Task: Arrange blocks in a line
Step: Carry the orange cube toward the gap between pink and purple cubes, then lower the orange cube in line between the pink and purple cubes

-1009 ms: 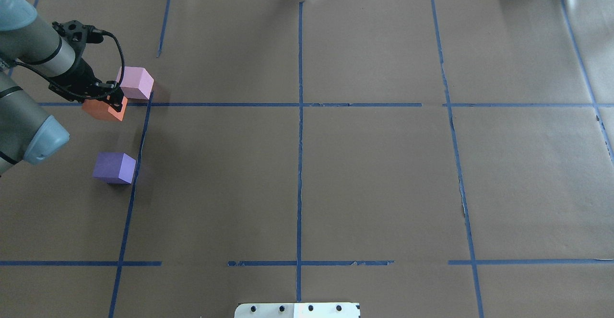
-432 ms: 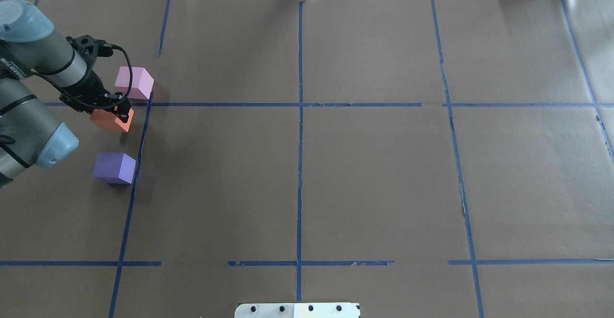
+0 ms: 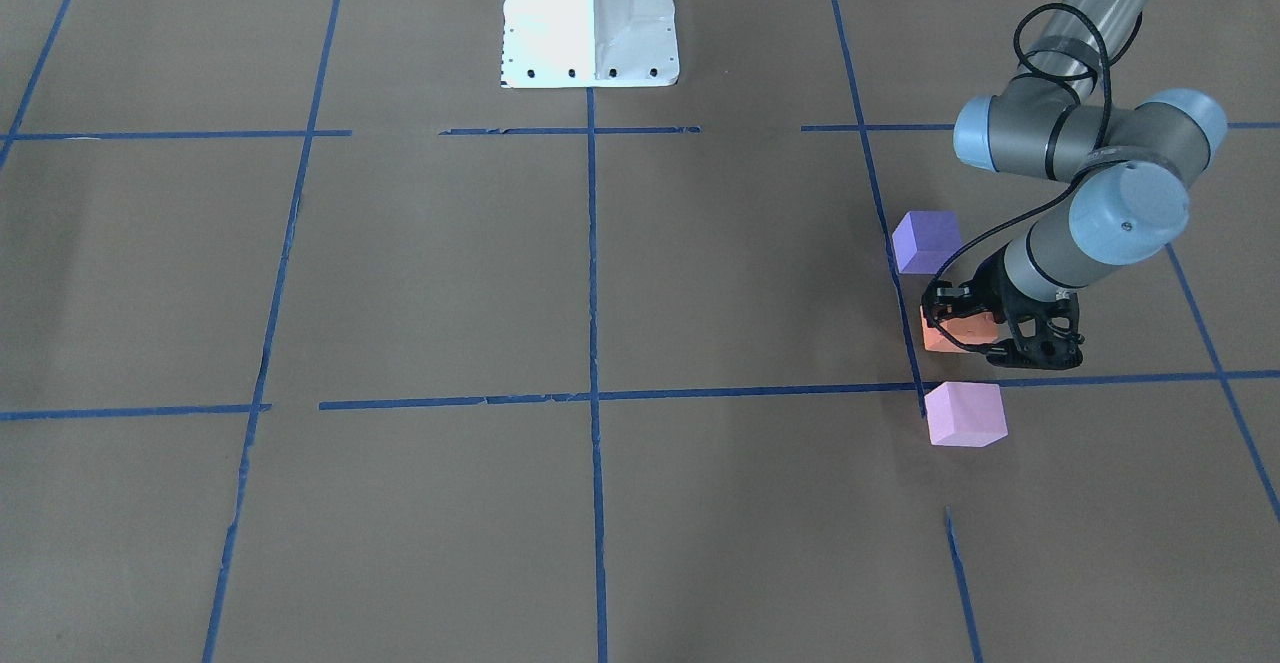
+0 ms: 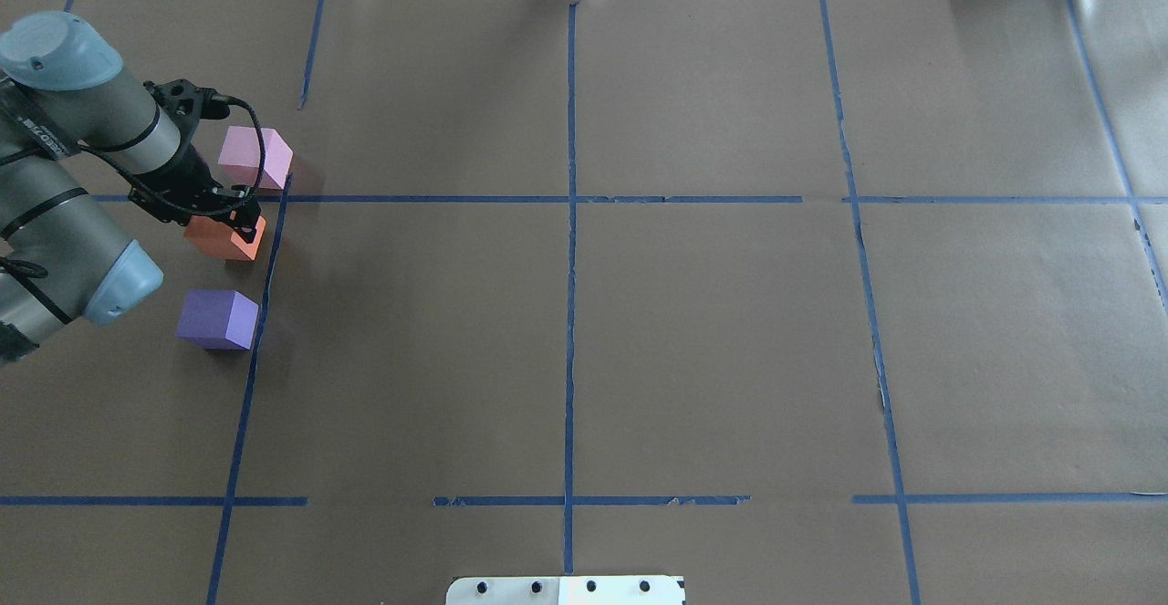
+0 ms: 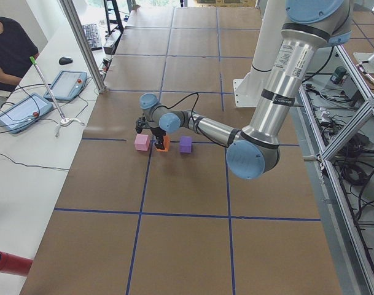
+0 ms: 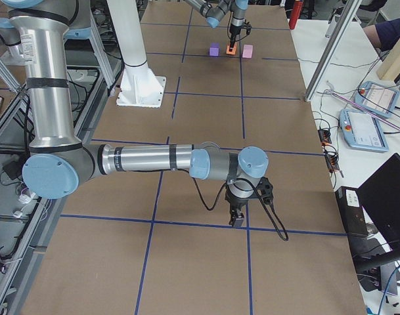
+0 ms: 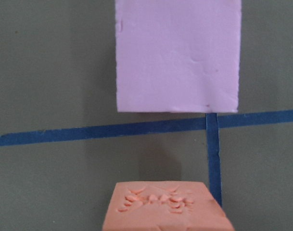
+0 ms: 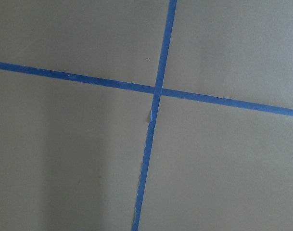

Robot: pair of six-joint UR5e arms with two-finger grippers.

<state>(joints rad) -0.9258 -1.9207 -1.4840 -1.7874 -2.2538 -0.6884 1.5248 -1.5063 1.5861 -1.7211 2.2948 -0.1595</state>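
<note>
Three blocks: orange block (image 4: 222, 240), seemingly in left gripper (image 4: 236, 220); purple block (image 4: 217, 318); pink block (image 4: 255, 157).

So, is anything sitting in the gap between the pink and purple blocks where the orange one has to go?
Nothing visible. The left gripper holds the orange block right at that gap. Between the pink block and the purple block there is otherwise only brown paper and blue tape.
</note>
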